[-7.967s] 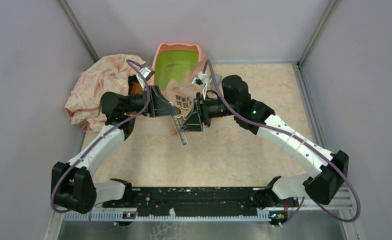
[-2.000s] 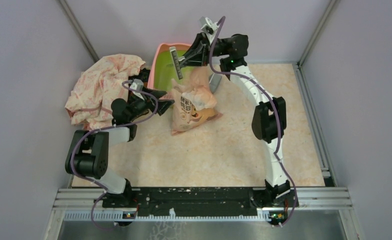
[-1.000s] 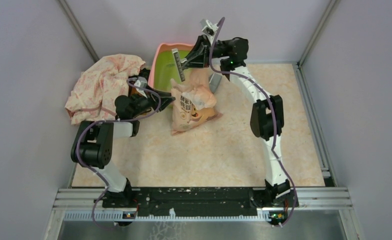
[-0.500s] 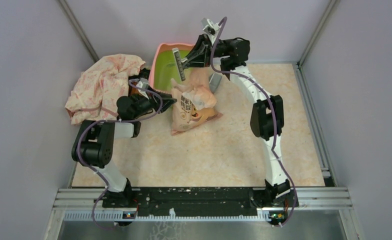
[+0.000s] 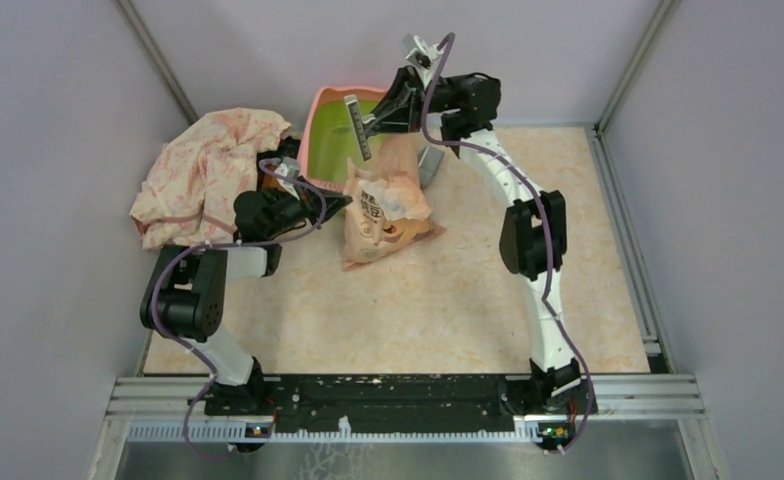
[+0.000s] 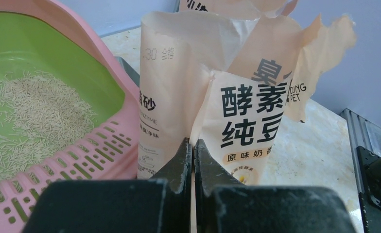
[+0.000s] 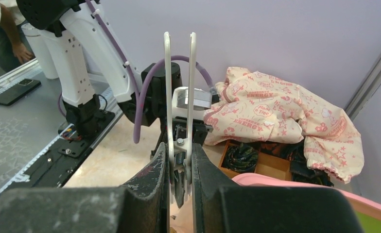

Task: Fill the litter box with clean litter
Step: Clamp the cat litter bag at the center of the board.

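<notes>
1. Bold black Chinese characters can be read on the peach-pink paper litter bag [image 5: 386, 210]: "酵素", "纯豆" and, smaller beneath, "原味奶香". On a side fold "砂" and "ENZYME" are seen, and "PET" on a ragged flap at the top.
2. The bag is stood on the near side of the rectangular plastic litter box with pink rim and lime-green inside [image 5: 316, 128], just beside its perforated pink corner.
3. Pale tan litter granules [image 6: 38, 107] are spread thinly over the green floor of the litter box.
4. The left gripper [image 6: 193, 153] is clenched, its tips set against the bag's front crease beside the litter box (whether paper is nipped between them cannot be told).
5. The right gripper [image 7: 180, 155] is clamped on a long silver slotted tool [image 5: 354, 125], which is held above the litter box.
6. A cream cloth with pink print [image 5: 203, 175] is heaped to the left of the litter box. Its lettering is too small to be read surely.
7. The litter box is set close against the lilac back wall [image 5: 528, 50]. A broad stretch of beige marbled tabletop [image 5: 418, 300] is spread on its near side, toward the arm bases.
</notes>
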Controlling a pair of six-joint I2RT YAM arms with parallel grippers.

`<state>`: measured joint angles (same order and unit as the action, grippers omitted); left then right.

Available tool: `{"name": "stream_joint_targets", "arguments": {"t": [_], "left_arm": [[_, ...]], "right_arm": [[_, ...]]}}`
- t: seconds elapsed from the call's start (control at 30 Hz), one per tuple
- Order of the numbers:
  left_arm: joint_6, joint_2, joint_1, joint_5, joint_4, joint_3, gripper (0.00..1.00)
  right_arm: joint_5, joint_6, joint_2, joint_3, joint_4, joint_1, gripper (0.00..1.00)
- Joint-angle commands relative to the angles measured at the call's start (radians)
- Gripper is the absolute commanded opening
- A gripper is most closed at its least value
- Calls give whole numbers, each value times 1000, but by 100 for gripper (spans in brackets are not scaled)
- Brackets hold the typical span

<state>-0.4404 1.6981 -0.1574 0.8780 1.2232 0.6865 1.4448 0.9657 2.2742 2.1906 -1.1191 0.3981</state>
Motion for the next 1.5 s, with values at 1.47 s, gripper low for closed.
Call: {"name": "stream_joint_targets", "arguments": {"t": [1.47], "left_arm": [[-181, -64, 125, 114, 303, -170, 0]], "right_arm": [[10, -686, 162, 257, 818, 157, 0]]}}
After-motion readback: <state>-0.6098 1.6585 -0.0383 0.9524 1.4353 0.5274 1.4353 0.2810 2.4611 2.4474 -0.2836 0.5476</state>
